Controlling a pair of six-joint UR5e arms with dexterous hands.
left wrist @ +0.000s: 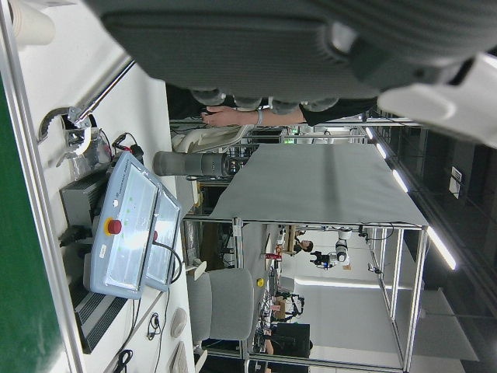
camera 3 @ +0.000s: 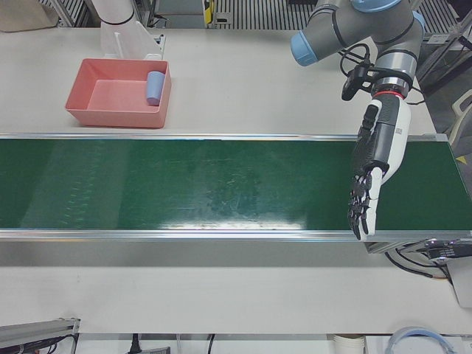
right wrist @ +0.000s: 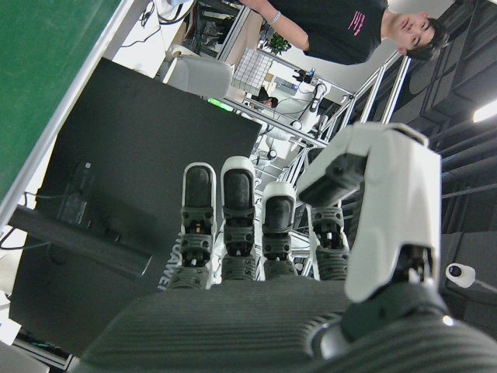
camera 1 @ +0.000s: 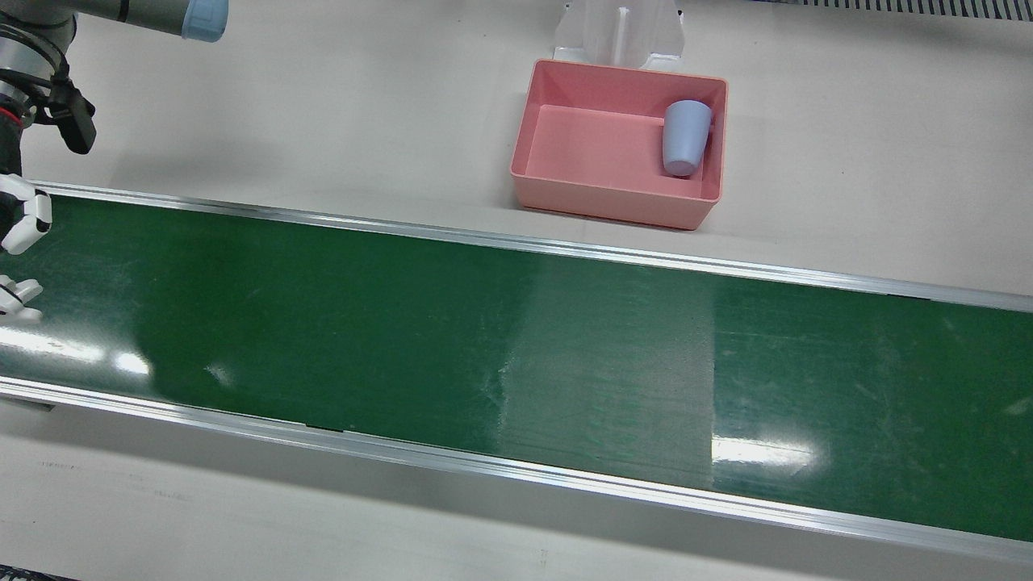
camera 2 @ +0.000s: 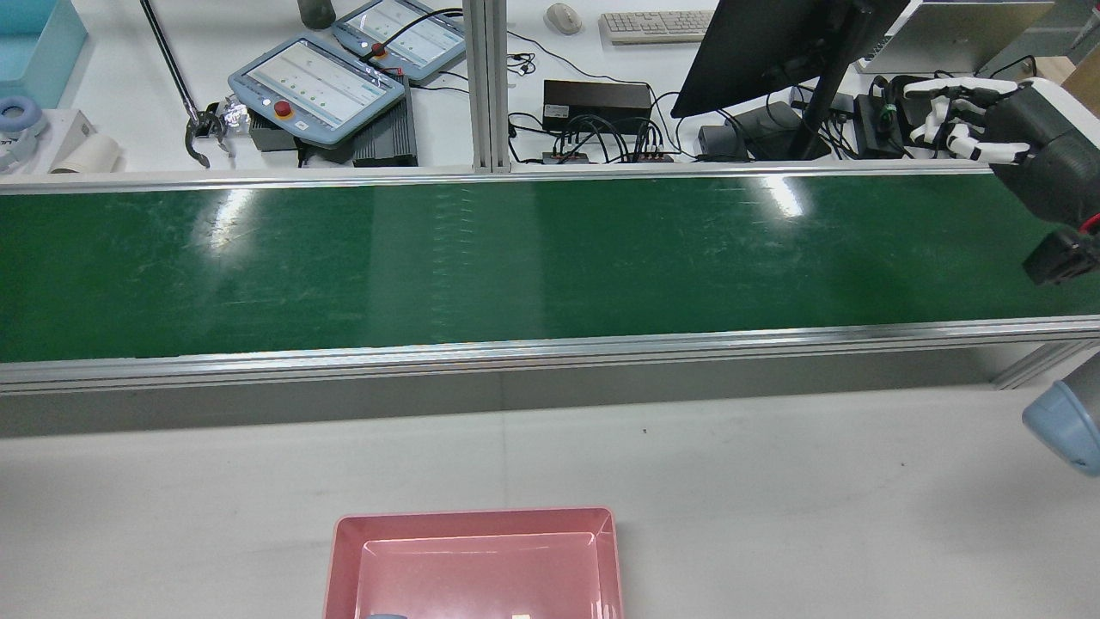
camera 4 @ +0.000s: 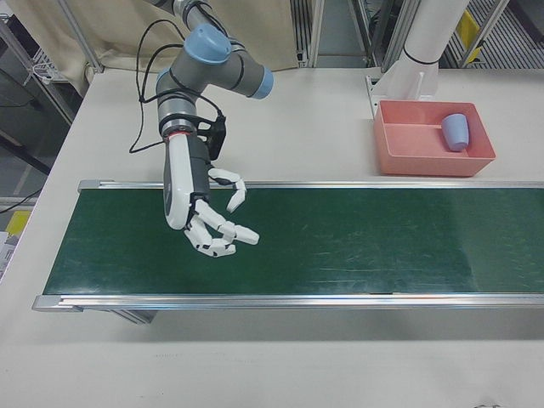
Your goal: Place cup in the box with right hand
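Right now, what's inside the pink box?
The pink box holds one pale blue cup, lying tipped against the wall on the robot's left side. The rest of the floor looks bare. Whatever lies beneath the cup is hidden.

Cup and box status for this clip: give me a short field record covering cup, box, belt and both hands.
cup: blue cup lies on its side inside the box, against one end wall
box: pink box sits on the white table beside the conveyor, not on it
belt: green conveyor belt carries nothing
right hand: right hand over the belt, fingers apart, holds nothing
left hand: left hand over the belt's other end, fingers extended, holds nothing
task state: cup already in box
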